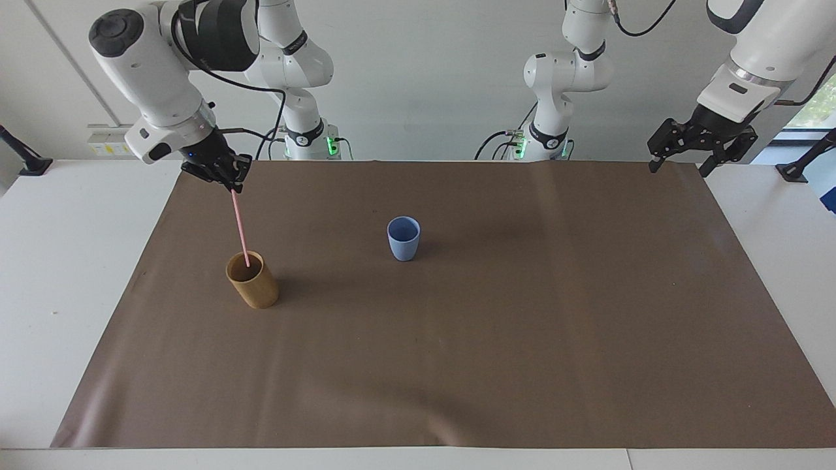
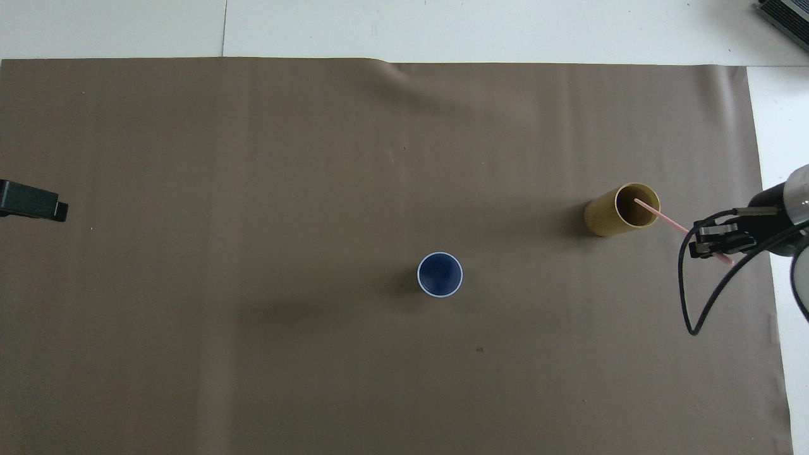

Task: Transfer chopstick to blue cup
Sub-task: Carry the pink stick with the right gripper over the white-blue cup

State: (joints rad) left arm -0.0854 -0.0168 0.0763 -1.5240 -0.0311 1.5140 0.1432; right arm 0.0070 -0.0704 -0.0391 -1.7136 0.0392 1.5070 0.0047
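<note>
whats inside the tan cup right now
Only the lower tip of the chopstick shows inside the tan cup, its top held by the right pincer. The cup's bottom is hidden by its wall.

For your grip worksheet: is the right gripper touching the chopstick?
Touching. In the facing view the right gripper is shut on the chopstick's top end, which hangs from its fingertips.

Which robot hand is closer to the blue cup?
The right. The right gripper holds the chopstick above the tan cup, beside the blue cup. The left gripper waits over the mat's corner, much farther off.
</note>
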